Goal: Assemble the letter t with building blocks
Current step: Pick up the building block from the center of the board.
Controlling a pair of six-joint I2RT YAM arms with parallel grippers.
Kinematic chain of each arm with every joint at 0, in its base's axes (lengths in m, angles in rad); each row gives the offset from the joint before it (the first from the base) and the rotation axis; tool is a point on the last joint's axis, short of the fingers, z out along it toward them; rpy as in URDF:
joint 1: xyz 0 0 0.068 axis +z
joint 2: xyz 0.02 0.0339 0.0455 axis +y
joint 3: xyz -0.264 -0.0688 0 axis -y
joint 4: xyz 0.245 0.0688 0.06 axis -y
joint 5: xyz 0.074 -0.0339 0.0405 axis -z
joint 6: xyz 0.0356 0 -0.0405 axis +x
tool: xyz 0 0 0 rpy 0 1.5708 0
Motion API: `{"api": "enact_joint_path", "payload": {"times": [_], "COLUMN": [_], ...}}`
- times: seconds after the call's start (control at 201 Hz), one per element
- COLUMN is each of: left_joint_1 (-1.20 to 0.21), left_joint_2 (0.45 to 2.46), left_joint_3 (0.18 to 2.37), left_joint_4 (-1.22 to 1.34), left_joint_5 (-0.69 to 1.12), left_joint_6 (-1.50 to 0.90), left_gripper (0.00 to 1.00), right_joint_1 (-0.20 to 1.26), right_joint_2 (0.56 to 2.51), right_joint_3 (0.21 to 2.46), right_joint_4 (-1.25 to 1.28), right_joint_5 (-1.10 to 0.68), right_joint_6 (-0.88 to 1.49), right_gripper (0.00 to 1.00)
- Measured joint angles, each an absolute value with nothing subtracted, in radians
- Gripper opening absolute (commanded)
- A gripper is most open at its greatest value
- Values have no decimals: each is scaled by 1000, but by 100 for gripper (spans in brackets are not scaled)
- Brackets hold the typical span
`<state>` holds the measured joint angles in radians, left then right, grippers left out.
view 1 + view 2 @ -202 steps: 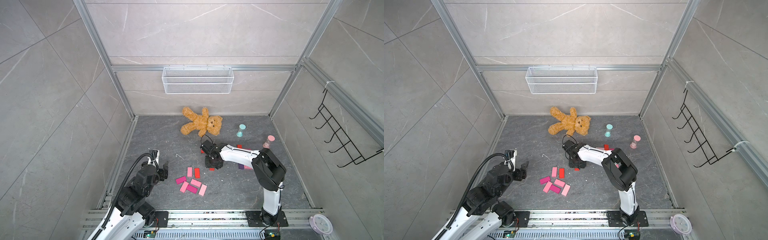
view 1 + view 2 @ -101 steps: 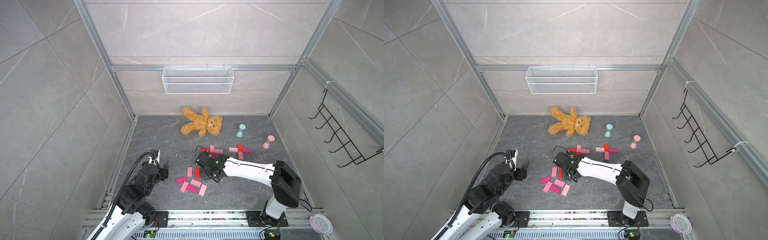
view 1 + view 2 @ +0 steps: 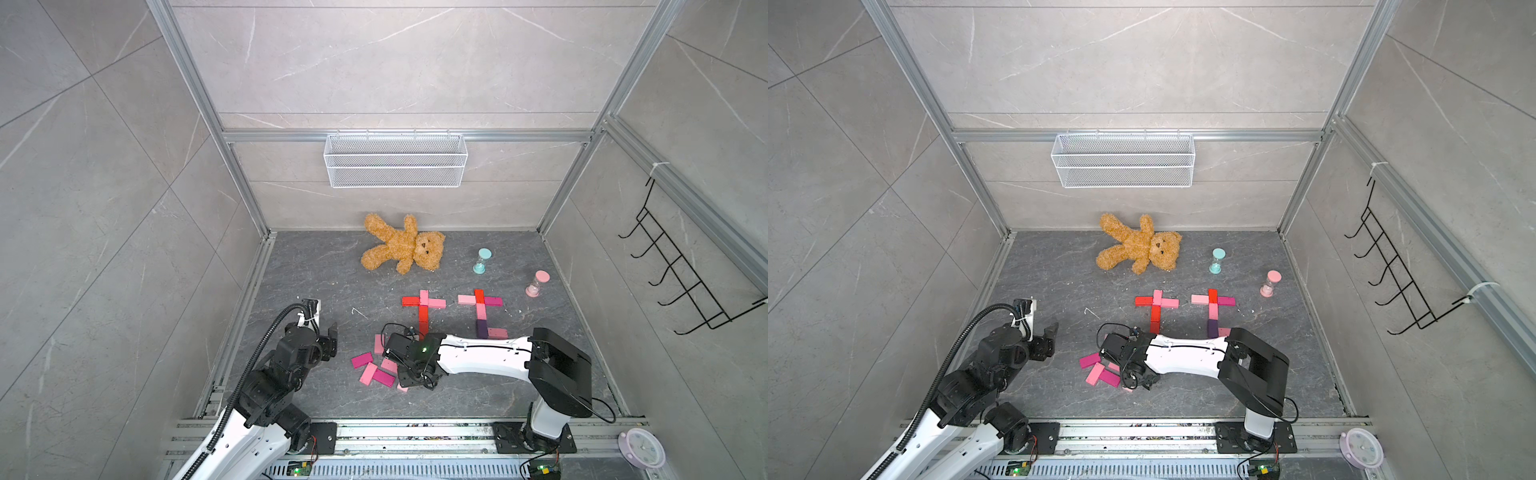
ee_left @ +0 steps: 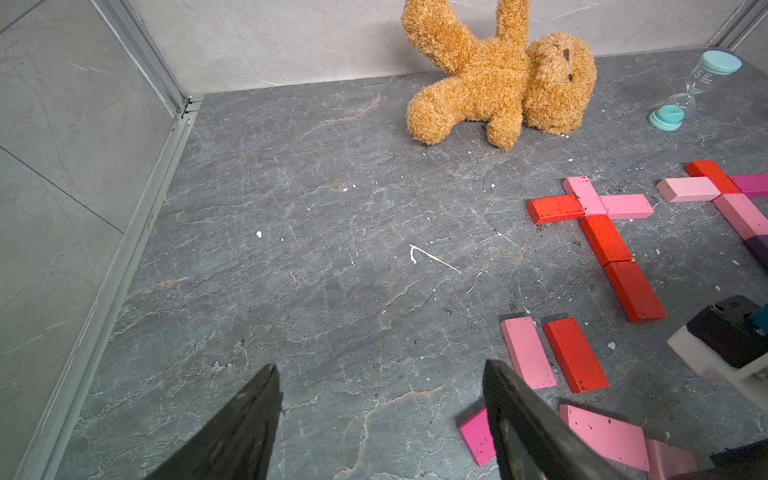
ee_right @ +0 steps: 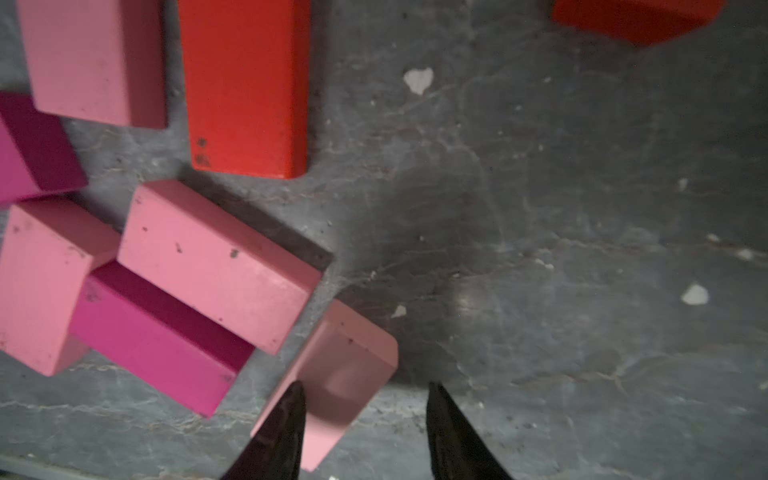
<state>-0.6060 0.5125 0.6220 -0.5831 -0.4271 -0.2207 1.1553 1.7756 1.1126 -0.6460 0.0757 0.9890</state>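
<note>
building blocks (image 3: 376, 371) in a loose bunch on the grey table (image 3: 316, 282), near the front, between the two arms. more further back, laid out as two t shapes.

far left: left arm (image 3: 291, 365), left jaws spread wide, nothing in them, a little way from the bunch.

next: right arm (image 3: 482, 359) reaching low over the bunch. right jaws partly spread around one end of a light pink block (image 5: 349, 365), one tip over it, the other off its side. no pinch yet, by the look.

risks: shutting now may catch only a corner, with the block lying slanted to the jaws, and make it spin or pop out. may also bump the pink block (image 5: 216, 266) and the magenta block (image 5: 158, 340) just beside. lifting back may knock the red t (image 3: 423, 313), close behind the wrist.

around, left to right: teddy bear (image 3: 401, 249), pink t (image 3: 480, 309) with a purple block (image 3: 481, 328) in its stem, teal hourglass (image 3: 482, 261), pink hourglass (image 3: 537, 283), all apart from the bunch. nothing in the way of the grab but the neighbour blocks.
</note>
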Motion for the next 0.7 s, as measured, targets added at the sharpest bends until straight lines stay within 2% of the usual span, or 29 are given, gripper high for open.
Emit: {"api": "enact_joint_path", "payload": {"times": [0.319,0.468,0.563,0.697], "left_joint_1": [-606,-606,-606,-606], "left_joint_2": [513,513,512,513], "left_joint_3": [622,622,622,622], "left_joint_4": [-583,-583,-583,-583], "left_joint_5": [-427,-428,-428,-427], "left_joint_6": [-221,-221,-221,-221], "left_gripper": [79,79,79,79], "right_joint_1": [1166,1167,1167,1169], "right_joint_2": [1820,1825,1825,1823], "right_joint_3": [1126,1131,1130,1127], "right_joint_4": [-609,-615,-624,-647], "right_joint_5": [36,33,37,62], "right_joint_6": [995,995,984,906], "right_gripper": [49,45,37,14]}}
